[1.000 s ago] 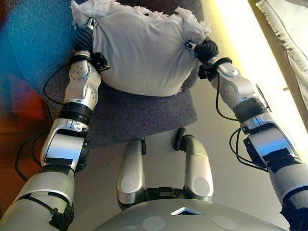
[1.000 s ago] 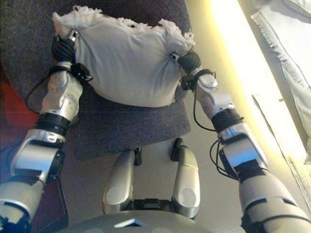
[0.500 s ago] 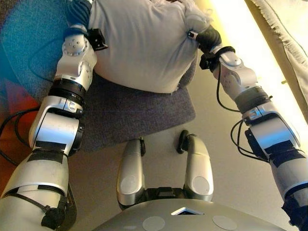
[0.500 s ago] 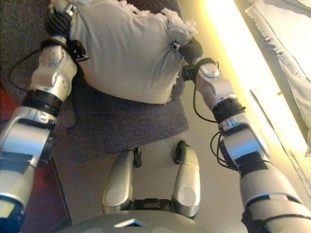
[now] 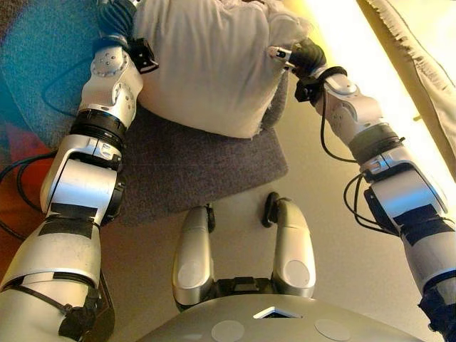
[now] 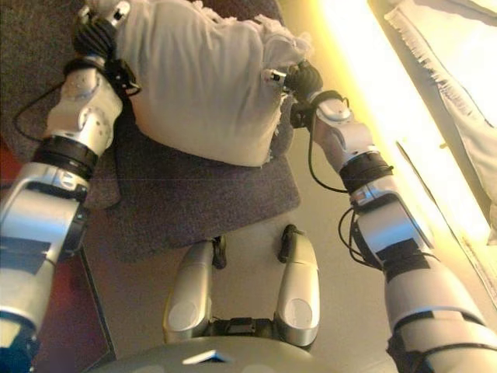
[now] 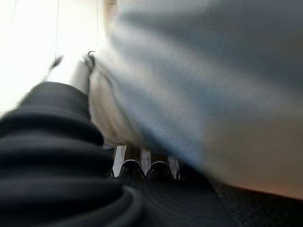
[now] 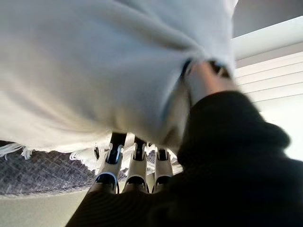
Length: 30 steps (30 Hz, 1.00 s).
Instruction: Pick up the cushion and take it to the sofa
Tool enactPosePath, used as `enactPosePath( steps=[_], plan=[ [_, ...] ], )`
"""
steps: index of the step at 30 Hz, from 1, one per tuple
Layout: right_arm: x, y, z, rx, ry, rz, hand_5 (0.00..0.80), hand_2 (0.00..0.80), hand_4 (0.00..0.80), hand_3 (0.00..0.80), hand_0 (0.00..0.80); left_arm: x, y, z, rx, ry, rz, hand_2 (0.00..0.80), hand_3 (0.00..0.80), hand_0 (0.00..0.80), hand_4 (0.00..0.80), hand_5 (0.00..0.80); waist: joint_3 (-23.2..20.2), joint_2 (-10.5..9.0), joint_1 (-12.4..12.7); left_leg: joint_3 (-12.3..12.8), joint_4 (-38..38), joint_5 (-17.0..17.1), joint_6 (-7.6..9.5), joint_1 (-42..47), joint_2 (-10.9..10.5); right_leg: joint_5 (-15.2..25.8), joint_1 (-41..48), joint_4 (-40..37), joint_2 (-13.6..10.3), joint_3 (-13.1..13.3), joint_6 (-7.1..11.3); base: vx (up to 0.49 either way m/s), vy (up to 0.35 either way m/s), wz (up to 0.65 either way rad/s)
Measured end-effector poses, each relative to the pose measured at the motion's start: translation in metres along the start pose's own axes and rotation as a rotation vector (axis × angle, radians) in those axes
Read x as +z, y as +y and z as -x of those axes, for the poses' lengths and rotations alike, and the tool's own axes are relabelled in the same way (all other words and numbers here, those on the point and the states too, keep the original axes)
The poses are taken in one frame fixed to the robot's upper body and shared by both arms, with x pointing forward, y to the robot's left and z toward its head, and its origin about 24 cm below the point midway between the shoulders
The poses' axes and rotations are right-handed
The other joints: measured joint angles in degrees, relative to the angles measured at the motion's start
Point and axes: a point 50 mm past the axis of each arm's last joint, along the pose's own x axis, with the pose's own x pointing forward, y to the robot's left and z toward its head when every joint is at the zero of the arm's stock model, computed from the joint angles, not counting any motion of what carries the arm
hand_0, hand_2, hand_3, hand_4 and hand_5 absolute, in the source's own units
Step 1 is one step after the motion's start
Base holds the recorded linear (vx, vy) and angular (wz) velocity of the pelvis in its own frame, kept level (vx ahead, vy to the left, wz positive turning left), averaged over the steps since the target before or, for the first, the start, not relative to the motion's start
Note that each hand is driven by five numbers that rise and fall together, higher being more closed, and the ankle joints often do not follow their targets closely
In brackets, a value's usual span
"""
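The white cushion (image 5: pixel 206 64) with a fringed edge rests between my two hands on a grey seat pad (image 5: pixel 192 167). My left hand (image 5: pixel 117 18) is letting go of its left end; in the left wrist view the fingers (image 7: pixel 132 168) lie under the cushion (image 7: pixel 203 85). My right hand (image 5: pixel 303 55) is letting go of the right end. In the right wrist view its fingers (image 8: pixel 137 165) reach under the cushion (image 8: pixel 94 61) and the thumb presses into the cloth from the other side. The far edge of the cushion is cut off at the top of the eye views.
The grey seat pad lies under the cushion on a pale floor. A bright strip of floor (image 5: pixel 356 57) runs along the right. A pale fringed cloth (image 6: pixel 443 70) lies at the upper right. Reddish floor (image 5: pixel 21 178) shows at the left.
Both hands have carried the cushion farther from me and are letting go of it on the grey pad. Its right end has turned a little and the arms reach further out.
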Motion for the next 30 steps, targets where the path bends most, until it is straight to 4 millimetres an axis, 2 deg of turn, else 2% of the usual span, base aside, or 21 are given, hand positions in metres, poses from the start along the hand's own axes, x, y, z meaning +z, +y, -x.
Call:
enactPosePath(
  steps=[5,10,13,17,21,25,30],
  plan=[
    [0.001,0.001,0.000,0.010,-0.005,-0.011,0.000,0.000,0.000,0.000,0.000,0.004,0.006,-0.001,0.014,-0.003,0.002,0.000,0.000,0.000,0.000,0.000,-0.02,0.03,0.13,1.08,-2.13,0.58,0.62,1.42,0.03,0.91,1.11,-2.01,-0.04,-0.04,0.20,0.049,0.003,-0.05],
    [-0.005,0.000,0.004,0.019,-0.003,-0.045,0.000,0.000,0.000,0.000,0.000,0.000,0.012,-0.001,0.038,0.010,-0.005,0.000,0.000,0.000,0.000,0.000,-0.07,0.13,0.16,1.37,-7.38,1.92,0.24,5.88,-0.34,2.30,5.57,-6.80,0.35,-0.81,0.85,0.077,-0.026,0.01],
    [-0.010,-0.001,0.009,0.026,-0.009,-0.059,0.000,0.000,0.000,0.000,0.000,-0.005,0.032,0.001,0.102,0.015,-0.017,0.000,0.000,0.000,0.000,0.000,-0.11,0.20,0.15,1.37,-10.94,2.91,0.06,8.67,-0.55,2.66,8.29,-9.63,0.65,-1.49,1.17,0.119,-0.041,0.04],
    [-0.008,-0.014,0.019,-0.008,-0.090,-0.136,0.000,0.000,0.000,0.000,0.000,-0.007,0.057,0.009,0.218,-0.042,-0.020,0.000,0.000,0.000,0.000,0.000,-0.17,0.31,0.38,1.07,-17.28,4.87,-0.17,13.88,-0.86,3.35,13.52,-14.37,1.05,-3.47,1.50,0.142,-0.025,0.12],
    [-0.006,-0.026,0.030,-0.042,-0.146,-0.172,0.000,0.000,0.000,0.000,0.000,-0.005,0.078,0.019,0.304,-0.122,-0.074,0.000,0.000,0.000,0.000,0.000,-1.60,1.20,0.49,0.99,-22.84,5.89,-0.22,19.56,-0.83,4.47,19.80,-20.51,2.38,-4.03,2.48,0.244,-0.020,0.05],
    [-0.034,-0.042,0.044,-0.095,-0.086,-0.183,0.000,0.000,0.000,0.000,0.000,-0.034,0.101,0.038,0.347,-0.075,-0.141,0.000,0.000,0.000,0.000,0.000,-7.38,2.35,0.70,1.03,-28.11,6.21,-0.24,24.96,-0.73,5.90,26.67,-28.29,3.95,-4.22,3.72,0.197,0.005,0.05],
    [-0.061,-0.045,0.059,-0.104,-0.041,-0.201,0.000,0.000,0.000,0.000,0.000,-0.070,0.118,0.062,0.274,0.020,-0.161,0.000,0.000,0.000,0.000,0.000,-12.41,2.49,0.87,1.05,-32.11,6.24,-0.26,29.80,-0.83,7.74,34.17,-36.65,5.23,-4.39,4.77,0.137,0.022,0.11]
  ],
)
